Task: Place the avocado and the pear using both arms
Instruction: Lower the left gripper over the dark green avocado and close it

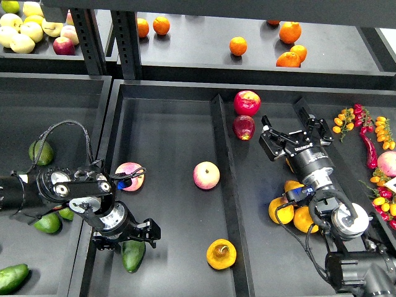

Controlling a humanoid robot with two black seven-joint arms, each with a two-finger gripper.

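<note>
The dark green avocado (pixel 133 255) lies at the front left of the middle tray (pixel 167 124), close to its left wall. My left gripper (pixel 126 239) is open right above it, one finger on each side of its upper end, not closed on it. The orange-yellow pear (pixel 221 254) with the brown hollow lies at the tray's front, near the divider. My right gripper (pixel 289 128) is open and empty over the right tray, far from the pear and near a dark red apple (pixel 244 127).
Two pink-yellow apples (pixel 206 175) (pixel 129 176) lie in the middle tray. A red apple (pixel 247 102) sits at the divider's back end. Plain orange pears (pixel 281 211) cluster under my right arm. A few green avocados (pixel 41 151) lie scattered in the left bin. Chillies (pixel 370 145) lie far right.
</note>
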